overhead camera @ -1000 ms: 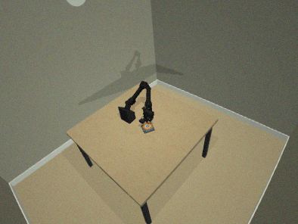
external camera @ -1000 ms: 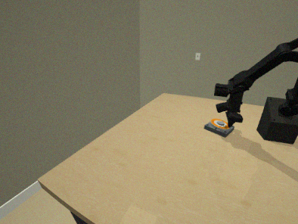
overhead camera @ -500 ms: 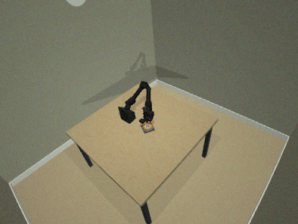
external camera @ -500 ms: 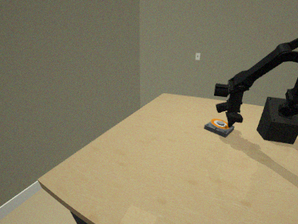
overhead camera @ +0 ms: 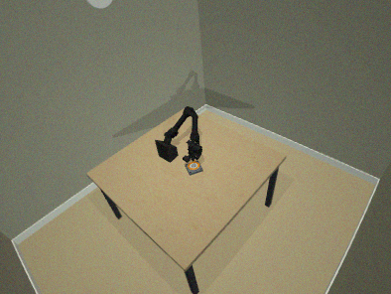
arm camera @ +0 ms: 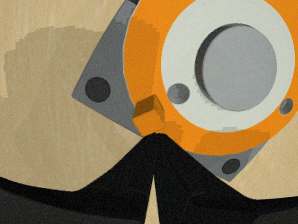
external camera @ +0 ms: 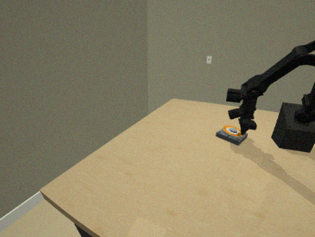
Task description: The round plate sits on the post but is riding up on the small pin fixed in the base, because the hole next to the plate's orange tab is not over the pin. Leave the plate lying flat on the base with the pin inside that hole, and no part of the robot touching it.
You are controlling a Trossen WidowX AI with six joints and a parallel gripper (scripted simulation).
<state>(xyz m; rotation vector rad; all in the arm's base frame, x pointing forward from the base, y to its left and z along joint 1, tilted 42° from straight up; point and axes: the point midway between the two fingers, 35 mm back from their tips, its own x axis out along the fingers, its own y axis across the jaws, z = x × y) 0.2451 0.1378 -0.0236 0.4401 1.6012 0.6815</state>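
The round plate [overhead camera: 190, 166] [external camera: 225, 129] [arm camera: 140, 55], with an orange rim and a pale inner ring, sits around the grey post [arm camera: 240, 67] on the grey square base [overhead camera: 195, 172] [external camera: 229, 138] [arm camera: 97, 65]. In the wrist view its orange tab [arm camera: 149, 117] stands at the plate's lower left edge, with a round hole [arm camera: 178, 93] just inward of it. I cannot make out the pin, nor tell how far the plate is tilted. My gripper [overhead camera: 193, 160] [external camera: 242, 134] [arm camera: 155, 141] is shut and empty. Its fingertips are right at the tab's near side; whether they touch is unclear.
The base rests on the wooden table [overhead camera: 189, 214] [external camera: 160, 168]. The black arm mount [overhead camera: 167, 151] [external camera: 293, 128] stands beside it. In the wrist view, dark round holes [arm camera: 97, 89] [arm camera: 231, 166] show at two base corners, and a small hole [arm camera: 286, 106] shows at the plate's right.
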